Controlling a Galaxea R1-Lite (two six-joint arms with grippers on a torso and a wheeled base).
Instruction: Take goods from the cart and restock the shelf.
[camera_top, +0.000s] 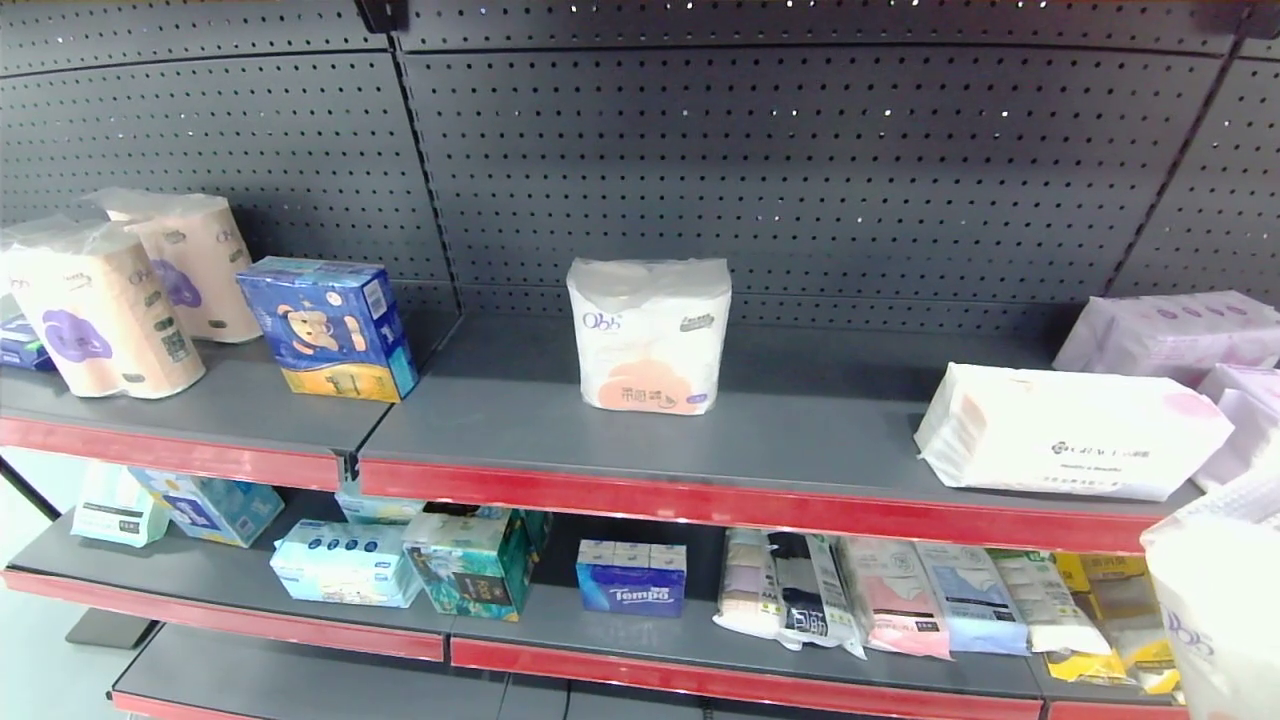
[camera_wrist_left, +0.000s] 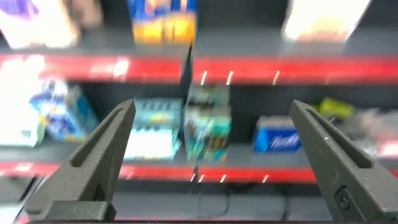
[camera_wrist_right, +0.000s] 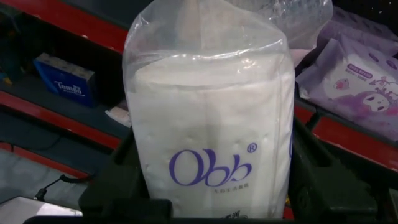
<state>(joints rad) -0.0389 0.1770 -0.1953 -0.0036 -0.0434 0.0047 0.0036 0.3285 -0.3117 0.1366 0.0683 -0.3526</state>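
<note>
A: Progress on the restock?

B: Midway, at a guess. Noting a tall white roll pack in clear plastic wrap with purple lettering (camera_wrist_right: 211, 124), clamped between the fingers of the right gripper (camera_wrist_right: 214, 193). Held up in front of the grey shelf with the red front edge (camera_top: 800, 450), not yet set down.

A: Anything placed already?

B: Possibly. Spotting a squat white wrapped pack with a peach patch (camera_top: 650, 335) upright at mid-shelf, bare board on both sides. Plenty of room beside it for the held one, by the look of it.

A: Left side?

B: Finding the left gripper (camera_wrist_left: 211, 106) with fingers wide apart, gripping nothing, facing the lower shelves (camera_wrist_left: 261, 174).

A: Hard to make out?

B: Seeing the roll pack (camera_top: 1215, 600) cut off at the lower right edge of the head view. Fingertip contact hidden behind its bulk. Lower-shelf goods blurred in the left wrist view. Remaining stock to bring: cannot tell.
</note>
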